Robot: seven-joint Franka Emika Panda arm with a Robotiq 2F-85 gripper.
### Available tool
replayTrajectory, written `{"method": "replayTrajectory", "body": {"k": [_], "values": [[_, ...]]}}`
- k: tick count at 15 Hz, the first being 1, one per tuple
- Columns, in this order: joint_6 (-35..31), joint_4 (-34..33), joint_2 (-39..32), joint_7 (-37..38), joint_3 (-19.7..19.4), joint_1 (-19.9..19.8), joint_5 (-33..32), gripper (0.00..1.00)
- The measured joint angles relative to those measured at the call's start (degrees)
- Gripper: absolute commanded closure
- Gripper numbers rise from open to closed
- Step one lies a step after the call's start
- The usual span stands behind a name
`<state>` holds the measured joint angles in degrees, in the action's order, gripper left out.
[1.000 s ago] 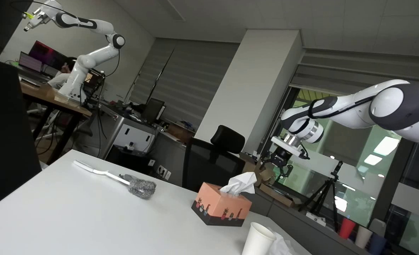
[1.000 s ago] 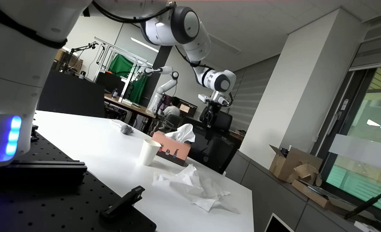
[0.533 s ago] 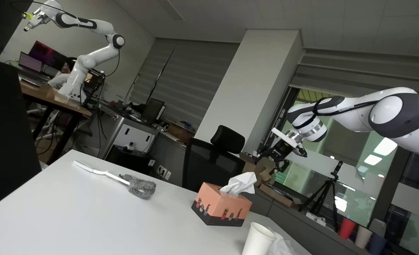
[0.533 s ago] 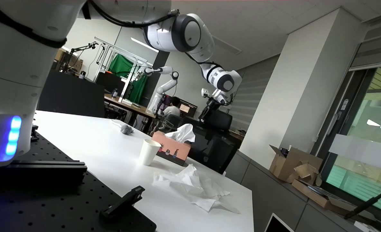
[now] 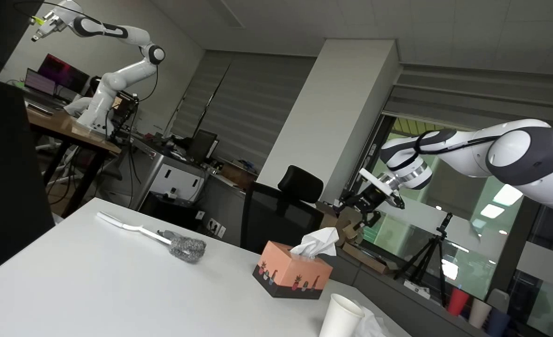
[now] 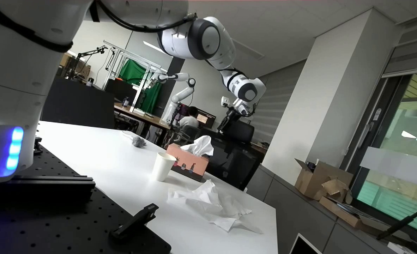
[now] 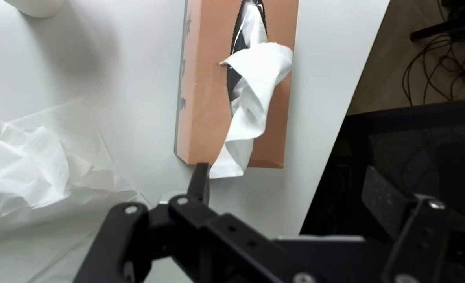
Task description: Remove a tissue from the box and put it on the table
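An approach stage is suggested by jaws spread and empty, while the tissue jutting from its box near the far edge of the bench must next be pinched.

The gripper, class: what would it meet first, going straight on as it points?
Probably the tissue sticking out of the box; both exterior views show it roughly ahead, though depth is unclear.
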<state>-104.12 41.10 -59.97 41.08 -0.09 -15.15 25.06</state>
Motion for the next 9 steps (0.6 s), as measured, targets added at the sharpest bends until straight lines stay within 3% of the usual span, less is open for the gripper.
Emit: {"method": "replayTrajectory", "body": {"k": [9], "values": [[6.2,0.5,-1.8,-0.4,-0.2,-0.4,-0.2,0.0]]}}
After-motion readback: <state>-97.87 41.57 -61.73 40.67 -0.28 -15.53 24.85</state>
